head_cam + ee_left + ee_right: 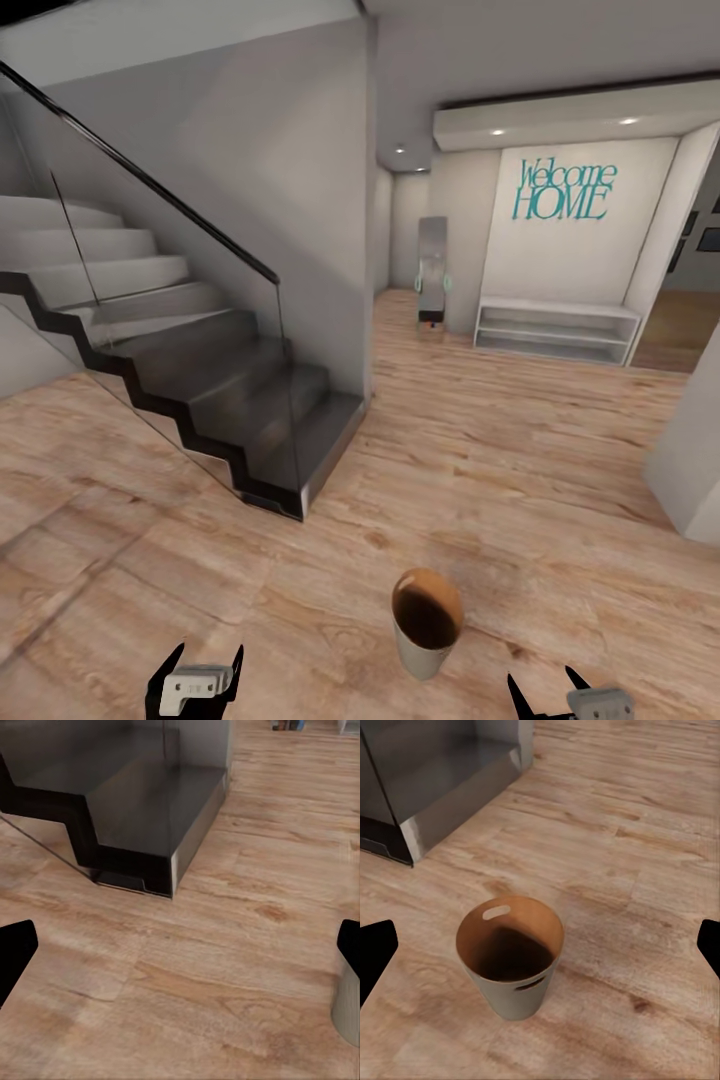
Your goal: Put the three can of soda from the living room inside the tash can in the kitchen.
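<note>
The grey tash can (pixel 427 622) stands upright on the wood floor (pixel 520 470) near the foot of the staircase (pixel 240 400), between the left pincer (pixel 197 683) and right pincer (pixel 580 700), both spread wide and empty, seemingly before any can-fetching.

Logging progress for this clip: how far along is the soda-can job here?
Nothing looks done: the tash can stands upright on the wood floor near the stairs, with no can visible inside. Left pincer and right pincer are open, holding nothing. All three cans remain.
</note>
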Available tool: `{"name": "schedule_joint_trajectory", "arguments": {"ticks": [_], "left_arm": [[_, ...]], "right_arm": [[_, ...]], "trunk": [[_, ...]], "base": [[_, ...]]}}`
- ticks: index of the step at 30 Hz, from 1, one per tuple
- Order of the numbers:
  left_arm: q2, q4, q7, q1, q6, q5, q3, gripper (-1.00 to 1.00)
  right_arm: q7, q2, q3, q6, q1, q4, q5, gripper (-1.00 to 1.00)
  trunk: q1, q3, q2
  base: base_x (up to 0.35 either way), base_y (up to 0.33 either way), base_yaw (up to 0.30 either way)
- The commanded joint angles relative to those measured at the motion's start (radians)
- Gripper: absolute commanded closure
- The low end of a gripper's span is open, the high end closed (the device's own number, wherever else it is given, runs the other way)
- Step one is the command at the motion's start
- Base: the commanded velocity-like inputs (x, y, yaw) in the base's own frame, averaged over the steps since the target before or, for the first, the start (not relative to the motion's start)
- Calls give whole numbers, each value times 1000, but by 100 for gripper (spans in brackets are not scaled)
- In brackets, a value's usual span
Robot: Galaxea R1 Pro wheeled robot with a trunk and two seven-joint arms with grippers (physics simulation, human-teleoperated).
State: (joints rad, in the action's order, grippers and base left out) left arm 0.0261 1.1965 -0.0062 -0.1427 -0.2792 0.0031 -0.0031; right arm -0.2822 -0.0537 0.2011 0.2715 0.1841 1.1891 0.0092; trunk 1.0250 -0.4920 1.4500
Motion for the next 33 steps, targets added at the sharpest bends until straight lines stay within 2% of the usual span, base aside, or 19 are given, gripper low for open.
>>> {"name": "schedule_joint_trajectory", "arguments": {"ticks": [1,7,19,22,23,25,27,29,30,32,33], "left_arm": [[0,0,-1,0,0,0,0,-100],[0,0,-1,0,-1,0,0,-100],[0,0,-2,0,-2,0,0,-100],[0,0,-3,0,-2,1,0,-100],[0,0,-3,0,-2,0,0,-100],[0,0,-3,0,-2,0,0,-100],[0,1,-4,0,-2,0,0,-100],[0,1,-4,0,-2,0,0,-100],[0,0,-4,0,-2,-1,0,-100],[0,0,-4,0,-2,-2,0,-100],[0,0,-5,0,-2,-3,0,-100]], "right_arm": [[0,0,0,0,0,0,0,-100],[0,0,0,0,0,0,0,-100],[-4,-5,14,1,1,18,-9,-100],[-6,-6,18,-6,1,87,-11,-100],[-6,-5,19,-22,2,167,-12,-100],[-7,-2,15,-56,2,253,-12,-100],[-8,-1,5,-159,-12,338,-13,-100],[-8,-6,1,-325,-91,367,-9,-100],[-10,-10,0,-442,-155,378,-8,-100],[-11,-13,-1,-559,-227,384,-7,-100],[-14,-20,-5,-820,-437,379,-3,-100]], "trunk": [[0,0,0],[0,0,0],[0,0,0],[0,0,0],[0,0,0],[0,0,0],[0,0,0],[0,0,0],[0,0,0],[0,0,0],[0,0,0]], "base": [[307,47,0],[230,31,0],[28,3,0],[3,0,0],[2,0,0],[1,0,0],[0,0,0],[0,0,0],[0,0,0],[0,0,0],[0,0,0]]}}
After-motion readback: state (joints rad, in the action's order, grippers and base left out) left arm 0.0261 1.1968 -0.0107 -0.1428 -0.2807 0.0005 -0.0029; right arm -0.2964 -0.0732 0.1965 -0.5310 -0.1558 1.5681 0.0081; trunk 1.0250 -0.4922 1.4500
